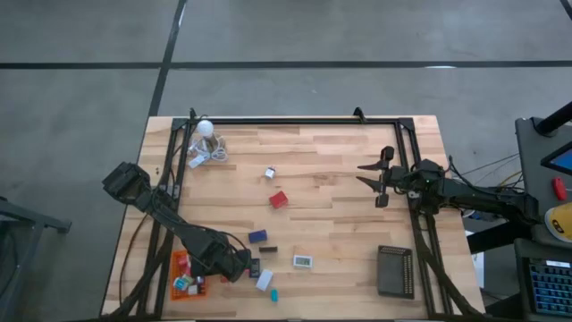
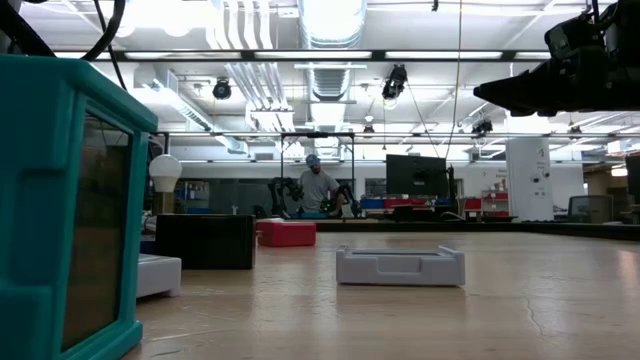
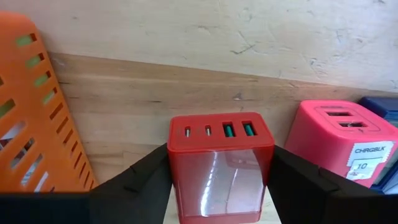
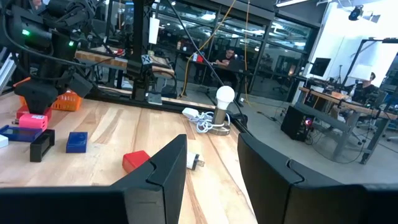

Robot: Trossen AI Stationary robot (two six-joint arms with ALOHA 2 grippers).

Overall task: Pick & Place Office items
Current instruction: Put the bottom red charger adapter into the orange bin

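My left gripper [image 1: 229, 266] is shut on a red charger block [image 3: 219, 163] at the table's near left, just beside the orange ribbed tray [image 1: 184, 279], whose wall [image 3: 37, 118] shows in the left wrist view. A pink charger block [image 3: 341, 144] lies next to the red one. More small items lie on the wood: a red block [image 1: 279, 199], a navy one [image 1: 258, 236], a white one [image 1: 304, 261] and a teal one [image 1: 273, 293]. My right gripper [image 1: 377, 182] hangs open above the table's right side, touching nothing. My left gripper pinches the red charger block between its two fingers [image 3: 144, 180], one on each side face [image 3: 174, 168]. The end with the ports [image 3: 217, 131] sticks out past the fingertips. Whether the block's underside rests on the wood I cannot tell.
A black ribbed tray [image 1: 395, 270] sits near the right near corner. A white bulb [image 1: 206, 128] with its coiled cord [image 1: 209, 156] lies at the far left. A dark frame [image 1: 295, 120] runs along the table's edges. Bare wood lies between the two arms.
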